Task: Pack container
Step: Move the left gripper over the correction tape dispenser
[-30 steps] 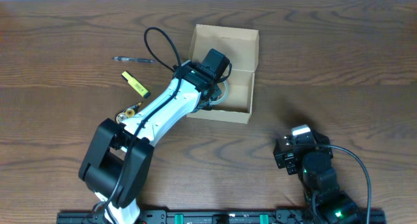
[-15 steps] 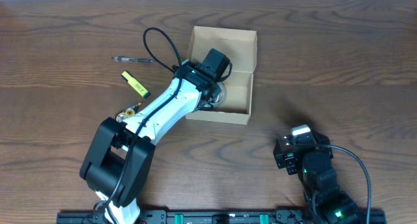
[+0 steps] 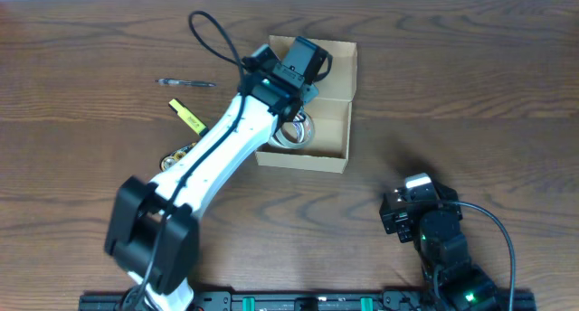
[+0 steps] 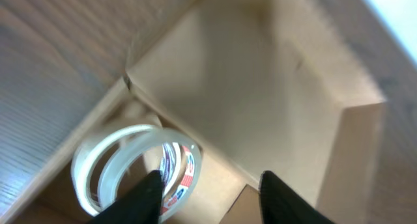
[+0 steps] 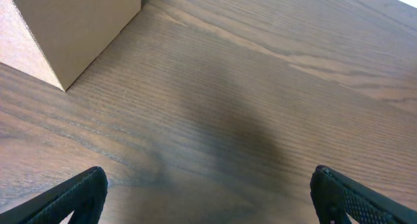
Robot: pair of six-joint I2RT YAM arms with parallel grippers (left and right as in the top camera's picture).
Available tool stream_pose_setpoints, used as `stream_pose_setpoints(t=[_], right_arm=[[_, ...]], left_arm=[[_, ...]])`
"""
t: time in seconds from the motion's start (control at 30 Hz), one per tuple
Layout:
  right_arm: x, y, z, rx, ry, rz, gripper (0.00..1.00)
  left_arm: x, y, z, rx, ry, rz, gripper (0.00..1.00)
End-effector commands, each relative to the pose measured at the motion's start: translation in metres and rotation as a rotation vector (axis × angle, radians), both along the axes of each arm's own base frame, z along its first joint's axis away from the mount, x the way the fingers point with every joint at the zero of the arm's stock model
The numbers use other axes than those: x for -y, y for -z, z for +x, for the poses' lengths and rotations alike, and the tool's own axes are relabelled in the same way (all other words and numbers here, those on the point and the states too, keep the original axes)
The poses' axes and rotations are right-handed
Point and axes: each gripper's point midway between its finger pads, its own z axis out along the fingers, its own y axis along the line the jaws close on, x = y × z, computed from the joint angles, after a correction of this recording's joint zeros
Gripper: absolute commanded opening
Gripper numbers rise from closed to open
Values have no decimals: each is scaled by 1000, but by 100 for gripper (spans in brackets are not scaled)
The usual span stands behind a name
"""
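The container is a light-tan cardboard box with its flap lid standing open at the far side. A clear tape roll with a red and blue label lies inside it at the left. My left gripper hangs over the box, open, with nothing between its fingers. In the left wrist view the tape roll sits just behind the left finger, apart from the gap of the left gripper. My right gripper stands open over bare table, to the right of and nearer than the box.
A yellow highlighter and a thin pen lie left of the box. A small gold and black item shows partly under the left arm. The box's near corner appears in the right wrist view.
My left gripper has opened and let go of the tape roll, which now lies in the box. The left arm has drawn up and toward the far side. The right arm has not moved.
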Motion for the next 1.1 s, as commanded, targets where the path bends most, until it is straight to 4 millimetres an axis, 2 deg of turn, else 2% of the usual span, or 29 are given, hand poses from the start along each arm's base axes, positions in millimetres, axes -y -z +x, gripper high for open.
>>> stream_pose_setpoints(t=[0.0, 0.1, 0.17, 0.27, 0.33, 0.37, 0.43, 0.47, 0.5, 0.53, 0.6, 0.73, 0.83, 1.07], right_arm=[[3, 0, 0, 4, 12, -2, 99], [3, 0, 0, 4, 12, -2, 99], [3, 0, 0, 4, 12, -2, 99], [3, 0, 0, 4, 12, -2, 99], [3, 0, 0, 4, 12, -2, 99], [3, 0, 0, 4, 12, -2, 99], [3, 0, 0, 4, 12, -2, 99], [3, 0, 0, 4, 12, -2, 99], [3, 0, 0, 4, 12, -2, 99], [3, 0, 0, 4, 12, -2, 99], [3, 0, 0, 4, 12, -2, 99], [3, 0, 0, 4, 12, -2, 99], [3, 0, 0, 4, 12, -2, 99], [3, 0, 0, 4, 12, -2, 99]], left_arm=[[-45, -58, 0, 146, -131, 94, 58], [-111, -75, -24, 140, -388, 178, 61], [-155, -78, -49, 97, -589, 189, 62], [-197, -74, -77, 23, -811, 172, 64], [-219, -67, -91, -43, -926, 150, 65], [-227, -63, -95, -74, -965, 135, 69], [-238, -54, -98, -120, -1011, 104, 77], [-246, -47, -100, -155, -1044, 82, 82], [-251, -40, -102, -177, -1067, 65, 94], [-257, -31, -103, -201, -1095, 41, 97], [-265, -8, -102, -228, -1140, -37, 96], [-265, 39, -100, -220, -1164, -187, 95], [-265, 66, -100, -185, -1168, -216, 96], [-265, 100, -115, -191, -1388, -260, 96]])
